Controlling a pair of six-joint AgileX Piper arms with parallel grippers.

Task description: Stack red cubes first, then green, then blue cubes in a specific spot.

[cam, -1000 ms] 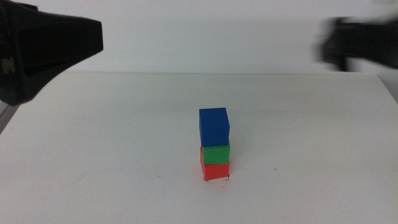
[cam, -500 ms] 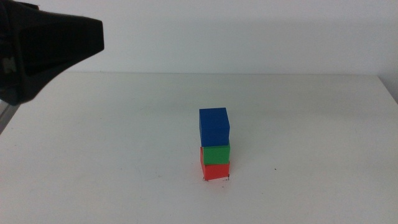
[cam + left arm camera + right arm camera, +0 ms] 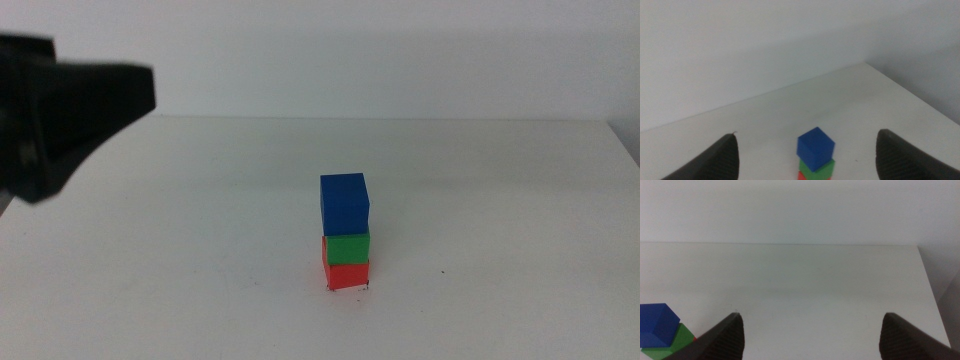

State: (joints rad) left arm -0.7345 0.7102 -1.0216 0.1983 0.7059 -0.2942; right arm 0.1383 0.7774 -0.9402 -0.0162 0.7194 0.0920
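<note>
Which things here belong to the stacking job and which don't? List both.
Job: red cube at bottom, green cube on it, blue cube on top, pen ticks at the base.
Not: lone black speck, white table.

- The red cube (image 3: 347,275), small and matte, sits at the bottom of the stack, between two tiny black ticks (image 3: 366,286).
- The green cube (image 3: 347,247), about the same size, rests squarely on it.
- The dark blue cube (image 3: 345,203), slightly larger, sits on top, upright.
</note>
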